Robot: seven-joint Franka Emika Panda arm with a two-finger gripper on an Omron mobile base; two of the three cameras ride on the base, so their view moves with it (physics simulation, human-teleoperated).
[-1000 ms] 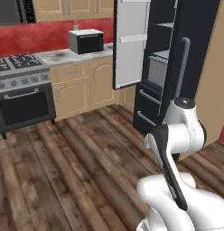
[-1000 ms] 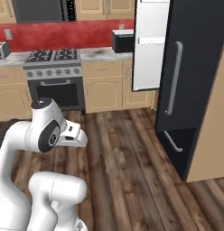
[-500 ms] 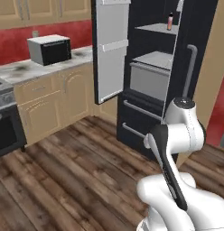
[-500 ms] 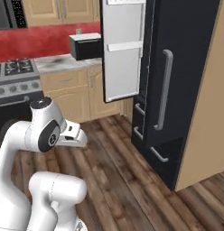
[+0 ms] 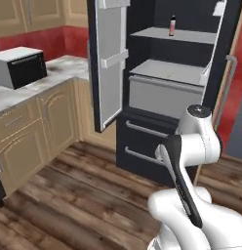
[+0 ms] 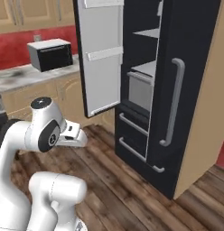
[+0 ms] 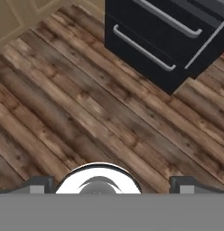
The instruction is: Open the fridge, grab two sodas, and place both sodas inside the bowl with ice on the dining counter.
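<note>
Looking down along my gripper (image 7: 112, 184), I see its two dark fingertips (image 7: 39, 184) set as wide apart as they go, with nothing between them; below the jaws lies only brown wood-plank floor (image 7: 77, 113); ahead of them, across a stretch of planks, stand the fridge's (image 5: 157, 97) lower drawers (image 7: 154, 40) with their long grey bar handles; further ahead and above the jaws the left fridge door (image 5: 109, 63) stands swung open, its pale inner side with door shelves showing; the right door (image 6: 184, 90) with its long grey handle is also ajar; a slim bottle (image 5: 172, 25) with a dark cap stands upright on an upper shelf, high above and well apart from the jaws; I cannot make out a can; off to the left of the jaws a marbled worktop (image 5: 50, 80) on tan cabinets carries a microwave (image 5: 20, 67).
</note>
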